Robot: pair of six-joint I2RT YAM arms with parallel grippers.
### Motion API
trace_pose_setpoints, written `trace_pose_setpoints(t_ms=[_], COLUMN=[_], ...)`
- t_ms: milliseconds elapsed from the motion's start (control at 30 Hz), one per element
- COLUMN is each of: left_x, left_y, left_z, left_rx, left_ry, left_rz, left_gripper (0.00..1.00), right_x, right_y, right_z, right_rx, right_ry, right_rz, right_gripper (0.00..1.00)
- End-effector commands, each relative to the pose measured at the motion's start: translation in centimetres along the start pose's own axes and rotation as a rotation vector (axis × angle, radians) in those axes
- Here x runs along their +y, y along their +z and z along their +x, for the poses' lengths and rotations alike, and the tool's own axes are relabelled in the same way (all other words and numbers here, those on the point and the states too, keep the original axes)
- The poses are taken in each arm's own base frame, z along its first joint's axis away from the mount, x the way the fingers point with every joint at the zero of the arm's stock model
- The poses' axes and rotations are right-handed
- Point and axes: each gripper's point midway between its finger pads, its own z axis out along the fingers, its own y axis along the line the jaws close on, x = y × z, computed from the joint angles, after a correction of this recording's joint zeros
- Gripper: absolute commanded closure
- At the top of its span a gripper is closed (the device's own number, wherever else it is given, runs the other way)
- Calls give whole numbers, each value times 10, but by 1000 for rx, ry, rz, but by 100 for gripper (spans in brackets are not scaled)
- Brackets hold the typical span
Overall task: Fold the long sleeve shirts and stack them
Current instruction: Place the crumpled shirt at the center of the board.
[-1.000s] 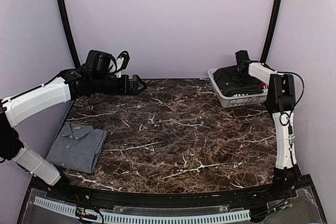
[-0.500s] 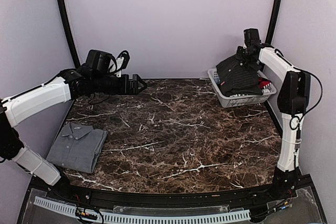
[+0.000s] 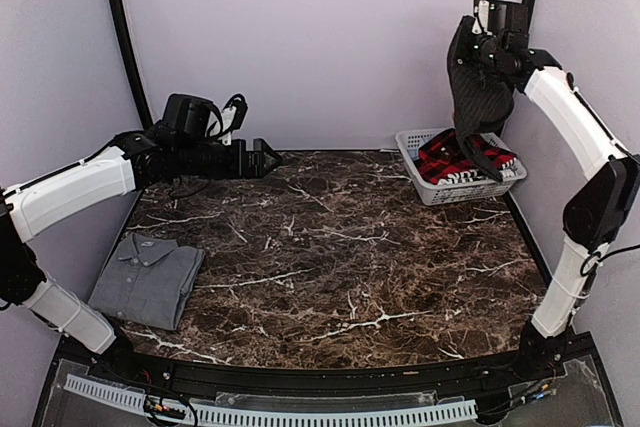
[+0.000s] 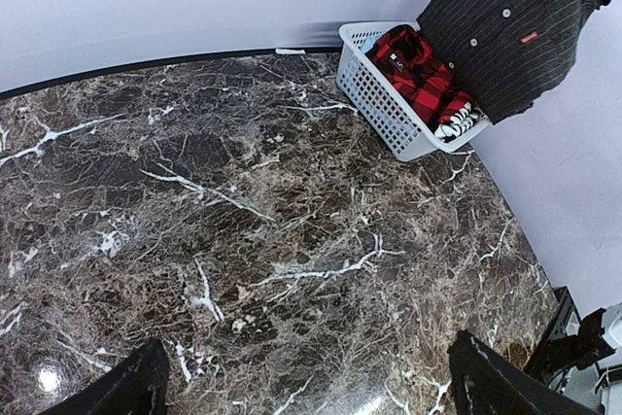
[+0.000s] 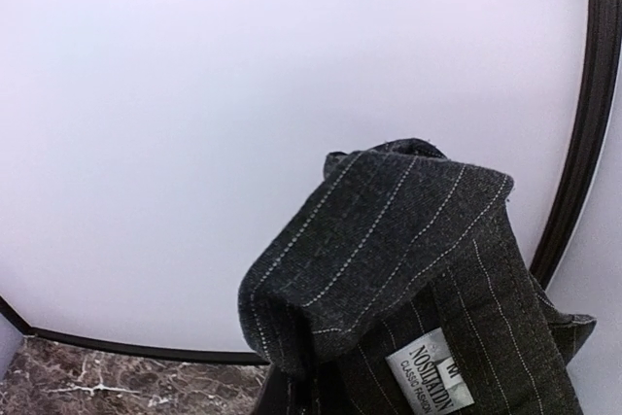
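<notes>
Three shirts share one marble table (image 3: 340, 247). The pinstriped shirt (image 3: 478, 97) hangs long-axis vertical just above the white basket (image 3: 440, 195), the right gripper (image 3: 482, 35) clamped on its collar end. The folded grey shirt (image 3: 148, 277) lies far left of the basket and the plaid shirt (image 3: 445, 157) sits inside it. The left gripper (image 3: 268, 159) gapes empty, well left of the basket.
</notes>
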Motion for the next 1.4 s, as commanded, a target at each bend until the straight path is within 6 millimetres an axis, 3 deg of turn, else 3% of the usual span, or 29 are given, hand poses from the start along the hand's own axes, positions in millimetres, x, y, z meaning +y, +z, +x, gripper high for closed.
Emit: trace_pose_setpoints(t_ms=[0, 167, 333, 533, 733, 833, 900, 967, 1033, 1167, 1333, 1367], left_x=[-11, -14, -16, -18, -19, -19, -19, -17, -14, -8, -3, -2], left_y=[-4, -5, -6, -6, -5, -5, -4, -3, 0, 1, -2, -4], left_z=[-12, -13, -15, -16, -16, -17, -17, -16, -14, -12, -5, -3], left_rx=[-40, -47, -56, -61, -63, -64, -67, -66, -62, -57, -41, -38], left_ry=[-2, -3, -2, -4, -4, -5, -5, -10, -21, -33, -38, -37], left_rz=[45, 63, 73, 82, 92, 93, 93, 86, 70, 44, 20, 16], left_gripper=[1, 1, 1, 1, 1, 1, 1, 1, 1, 1, 1, 1], right_x=[36, 57, 54, 50, 60, 76, 93, 118, 152, 219, 264, 272], right_y=[-76, -139, -193, -237, -279, -287, -281, -260, -225, -132, -39, -28], right_z=[-88, -124, -152, -168, -181, -180, -172, -150, -108, 15, 161, 183], right_rx=[-281, -421, -534, -586, -613, -586, -547, -477, -364, -77, 227, 281], right_ry=[-12, -12, 9, 34, 56, 79, 98, 111, 105, 106, 82, 67], right_rz=[-109, -150, -154, -196, -303, -403, -470, -526, -561, -586, -572, -583], right_gripper=[100, 100, 100, 100, 100, 100, 100, 100, 100, 100, 100, 91])
